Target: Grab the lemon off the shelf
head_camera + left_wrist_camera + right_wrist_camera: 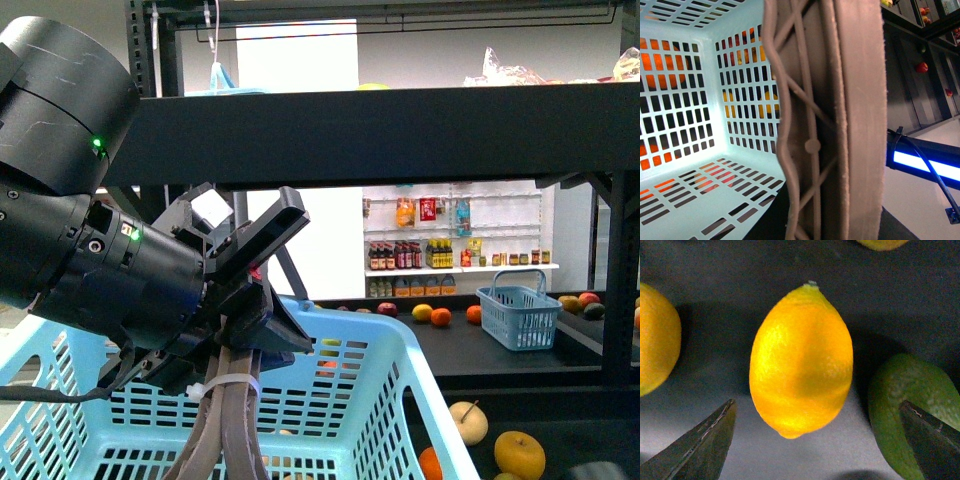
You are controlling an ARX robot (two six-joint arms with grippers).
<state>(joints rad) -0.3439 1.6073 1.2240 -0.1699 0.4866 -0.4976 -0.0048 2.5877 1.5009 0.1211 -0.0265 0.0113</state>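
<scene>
Right hand [816,404], spread wide, straddles the lemon [801,360].

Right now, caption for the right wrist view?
Right gripper open, lined up on the lemon lying on the dark shelf, green fruit alongside.

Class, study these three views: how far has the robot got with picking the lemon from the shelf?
Done: the right gripper is lined up, open, a finger either side of the lemon. In hand: the grasp, not yet closed; the lemon lies on the shelf deck. Still to do: close, lift clear of the green fruit. The basket hangs at the left arm.
</scene>
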